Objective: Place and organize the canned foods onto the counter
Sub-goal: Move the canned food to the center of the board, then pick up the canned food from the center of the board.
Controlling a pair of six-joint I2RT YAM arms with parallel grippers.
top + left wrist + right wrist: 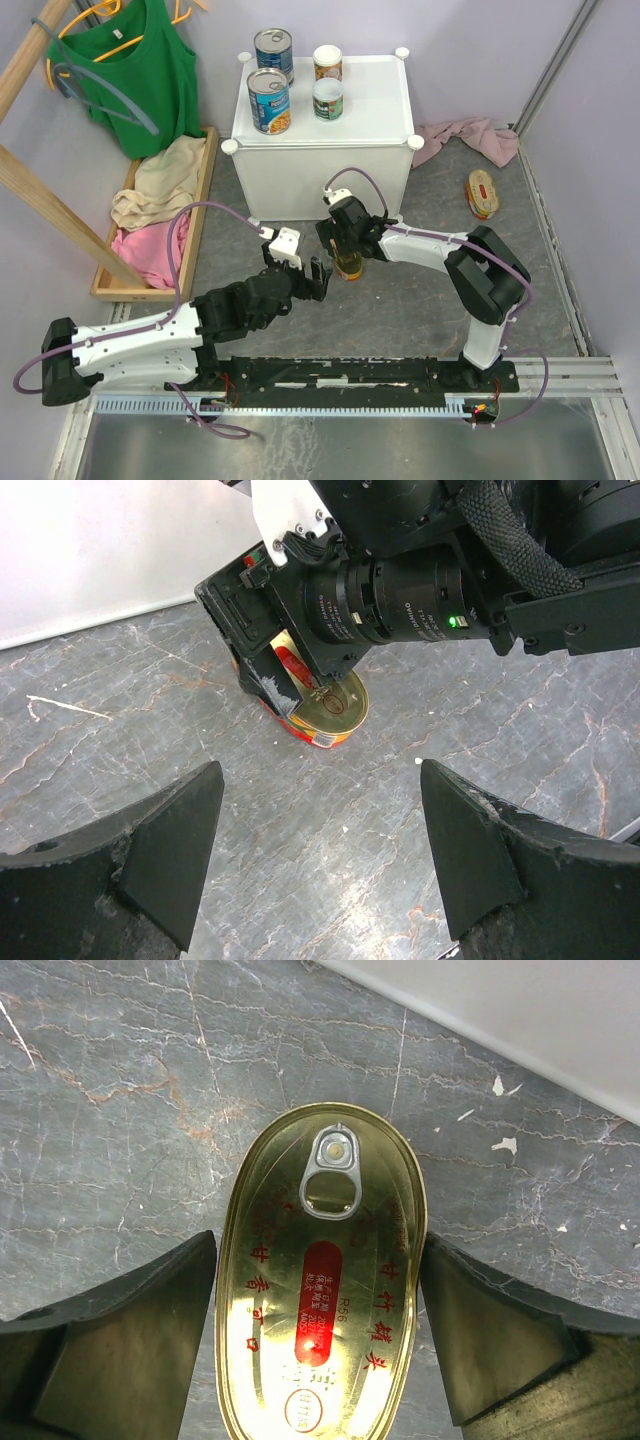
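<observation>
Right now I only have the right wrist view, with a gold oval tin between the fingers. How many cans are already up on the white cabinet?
Observer: Four stand on the white cube-shaped plastic cabinet: two tall blue-labelled cans and two small white-topped cans.
Operator: Where's the other oval tin?
Observer: The second gold oval tin with a red label lies on the grey floor to the cabinet's right, near a pink cloth.
Operator: And the left arm?
Observer: The left arm's fingers, open and empty, hover just left of the gold oval tin you're watching.
</observation>
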